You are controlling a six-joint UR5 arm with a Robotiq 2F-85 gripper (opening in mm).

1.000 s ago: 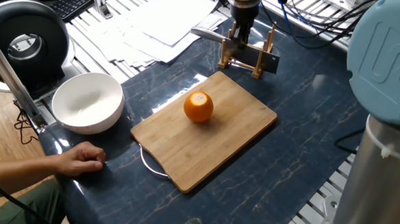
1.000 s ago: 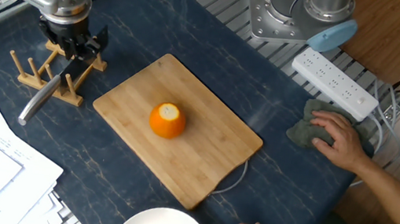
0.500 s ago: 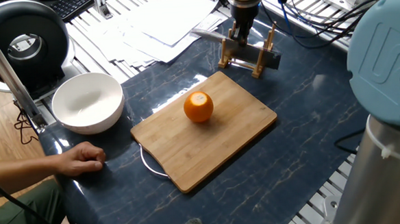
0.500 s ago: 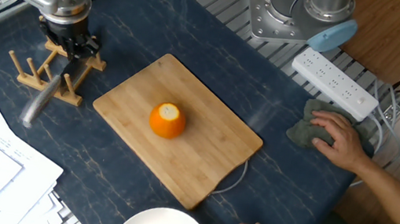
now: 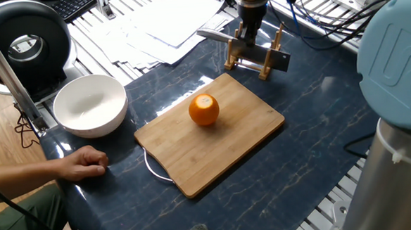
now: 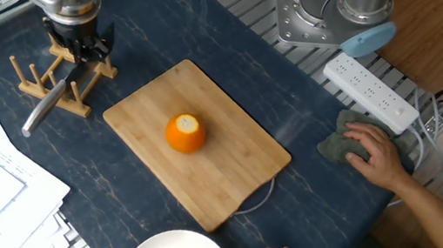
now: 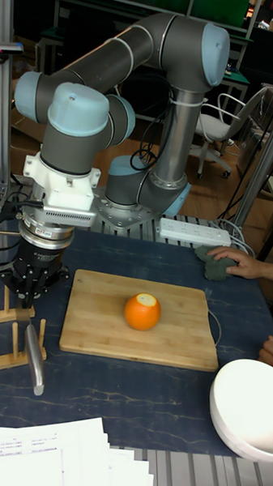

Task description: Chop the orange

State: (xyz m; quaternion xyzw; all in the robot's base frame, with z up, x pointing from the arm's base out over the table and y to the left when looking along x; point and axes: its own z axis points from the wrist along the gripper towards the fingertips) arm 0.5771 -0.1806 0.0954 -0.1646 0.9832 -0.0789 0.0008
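The arm [image 7: 147, 72] reaches down over the dark table [image 5: 319, 137], right beside the cutting board [image 6: 200, 152]. A white bowl [image 5: 90, 105] sits near the board. The gripper [image 6: 77, 48] is down at the wooden rack [image 6: 47, 80], its fingers closed on the blade of the knife [image 6: 47, 104] resting there. The orange [image 6: 185, 133] sits whole in the middle of the board, pale cut top up. The step in hand looks like fetching the knife; next it likely needs lifting clear of the rack and carrying over the orange.
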